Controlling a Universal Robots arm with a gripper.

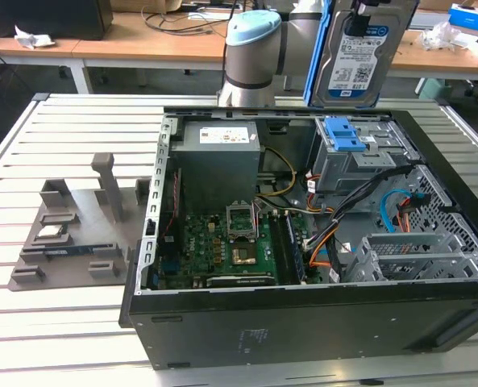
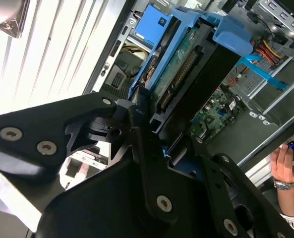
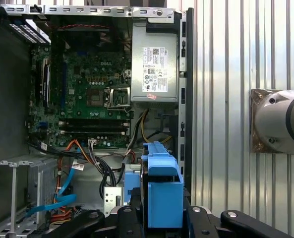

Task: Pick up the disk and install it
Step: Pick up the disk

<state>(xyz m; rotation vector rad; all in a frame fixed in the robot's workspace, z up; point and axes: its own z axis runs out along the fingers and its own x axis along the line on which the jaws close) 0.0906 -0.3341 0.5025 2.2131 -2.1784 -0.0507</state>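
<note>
- Exterior view: I see the disk (image 1: 358, 56) hanging upright, label toward the camera, above the open computer case (image 1: 303, 322) and over its grey cage (image 1: 347, 145). The arm (image 1: 255, 48) stands behind the case.
- Second wrist view: the gripper (image 2: 154, 131) has its 2 black fingers clamped on the disk's edge.
- First wrist view: the disk's blue frame sits in that grip, with the wrist pointing straight down over the case.

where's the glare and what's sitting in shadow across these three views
Exterior view: even light, the disk clearly lit, the case partly shaded inside. Second wrist view: the slatted table washed out white. First wrist view: glare streaks down the table's slats, case interior dimmer.
</note>
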